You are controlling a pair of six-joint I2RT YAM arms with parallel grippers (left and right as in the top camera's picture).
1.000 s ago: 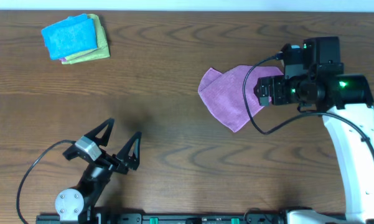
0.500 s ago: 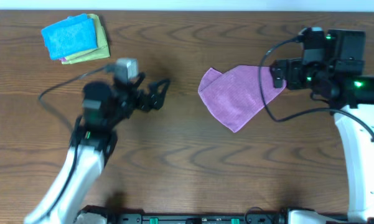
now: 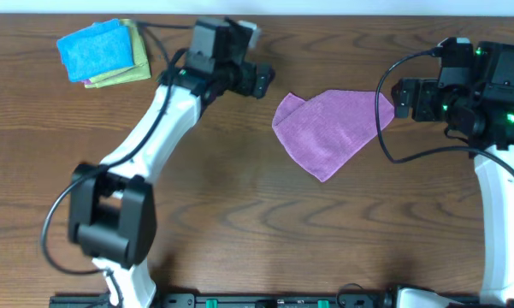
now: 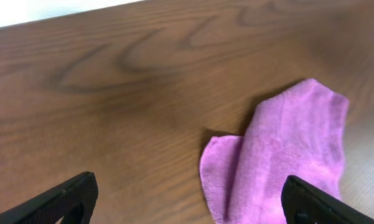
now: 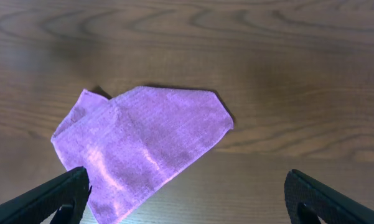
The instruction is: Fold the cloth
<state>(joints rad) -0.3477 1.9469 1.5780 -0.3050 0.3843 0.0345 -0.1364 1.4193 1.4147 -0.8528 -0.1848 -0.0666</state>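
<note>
Overhead, the purple cloth [image 3: 329, 133] is being flanked at centre-right: right gripper [image 3: 404, 98] nearer, beside its right corner, left gripper [image 3: 261, 81] off its upper left. Across both wrist views, fingers [image 4: 68, 196] are being held spread, cloth ahead.

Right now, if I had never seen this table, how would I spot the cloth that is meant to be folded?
Start with the brown wooden table and look at its right half. A single purple cloth lies there flat, in a rough pointed shape with one flap doubled over. It lies alone, unlike the neat blue-topped stack of cloths in the far left corner.
</note>
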